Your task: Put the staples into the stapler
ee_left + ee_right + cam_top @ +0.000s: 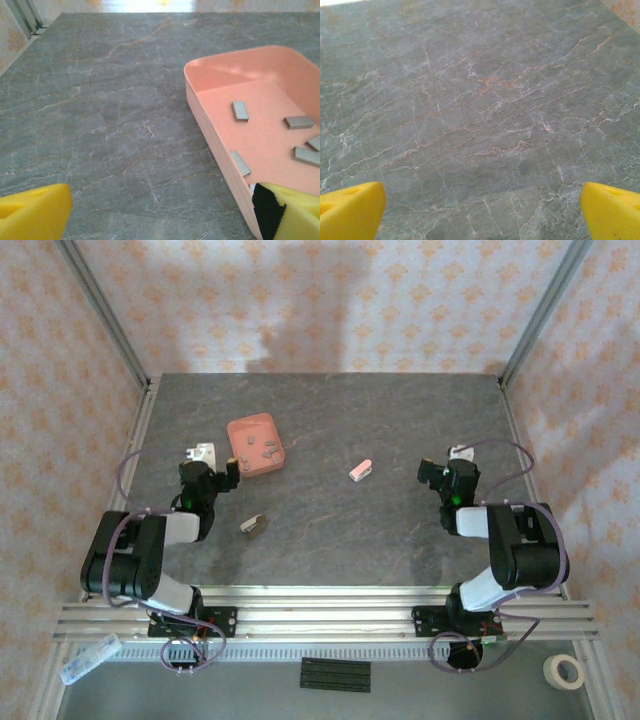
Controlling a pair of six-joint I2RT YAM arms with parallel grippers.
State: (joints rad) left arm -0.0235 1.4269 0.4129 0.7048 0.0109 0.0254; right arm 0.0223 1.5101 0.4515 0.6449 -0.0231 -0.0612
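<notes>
The staples are several small grey strips lying in a salmon-pink square tray at the back left. In the left wrist view the staples are spread over the tray floor. My left gripper hovers at the tray's near-left corner. Its jaws are open, the right finger over the tray's near corner and the left finger over bare table. The stapler, pale pink and white, lies mid-table, apart from both grippers. My right gripper hangs open above bare table.
A small grey and tan object lies on the table in front of the left arm. A tape roll and a black pad sit below the near rail. Metal posts and patterned walls enclose the grey stone-look table.
</notes>
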